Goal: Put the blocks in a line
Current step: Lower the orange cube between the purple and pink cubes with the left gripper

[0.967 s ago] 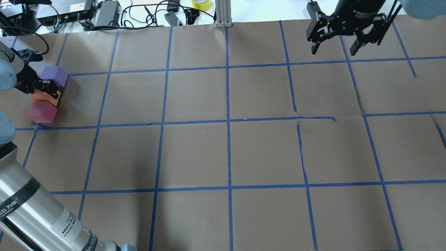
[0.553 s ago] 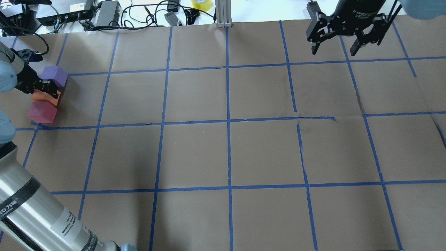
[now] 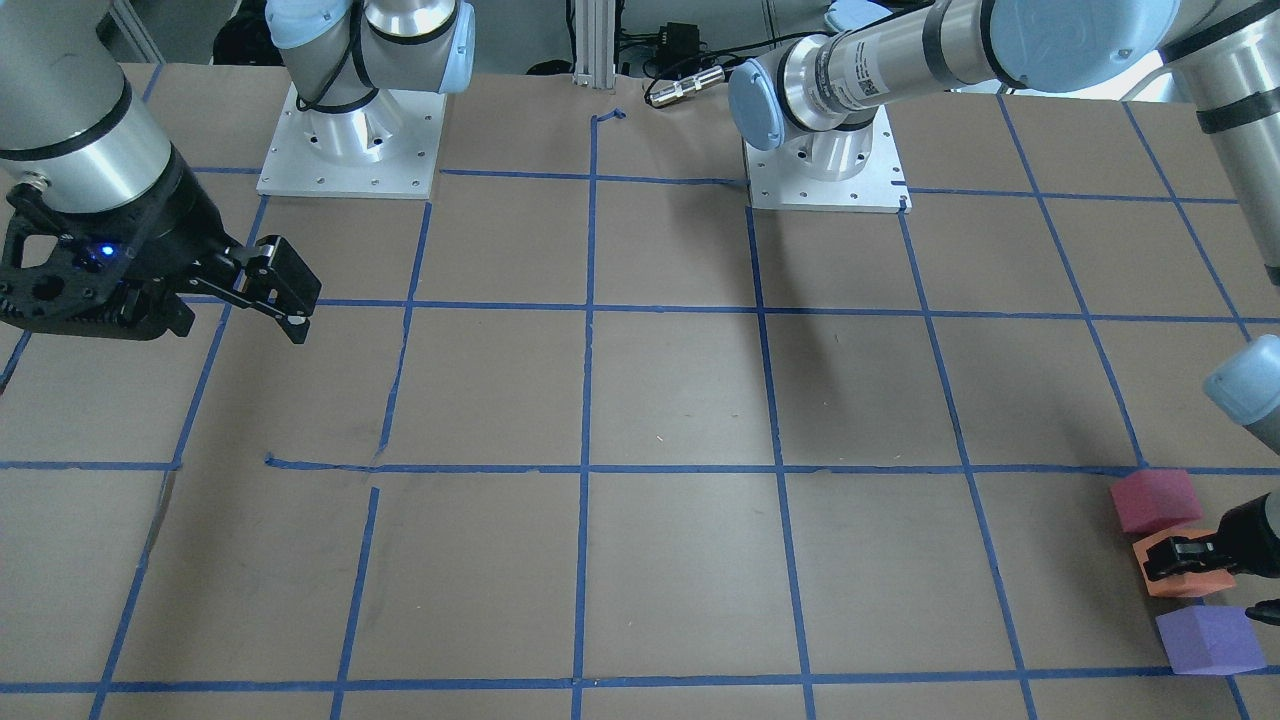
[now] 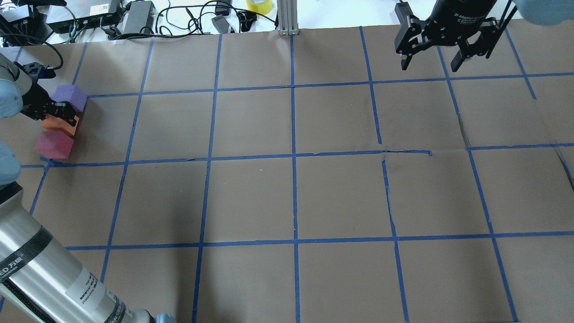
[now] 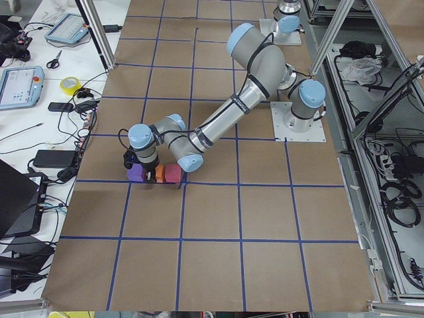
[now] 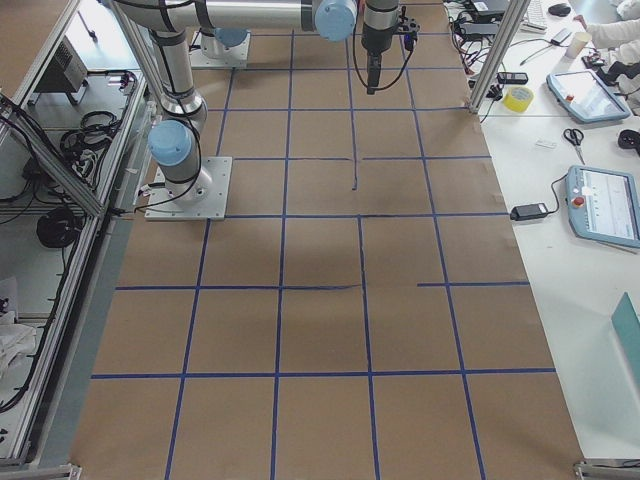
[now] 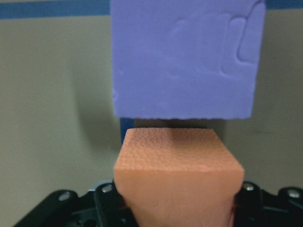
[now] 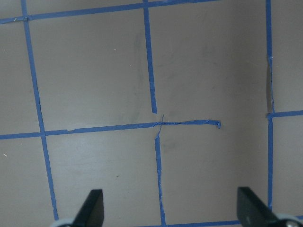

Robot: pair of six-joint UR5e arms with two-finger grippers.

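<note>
The left gripper (image 3: 1215, 580) pinches the small orange foam cube (image 4: 63, 126) near the table's left edge, between the purple foam cube (image 4: 71, 96) and the red-pink foam cube (image 4: 54, 144), close to both. It should be set square to its neighbours and flat, then released without pushing them. The right gripper (image 4: 429, 67) hangs spread and empty. Its wrist print seems to read "2F Adaptive", but it is small.
</note>
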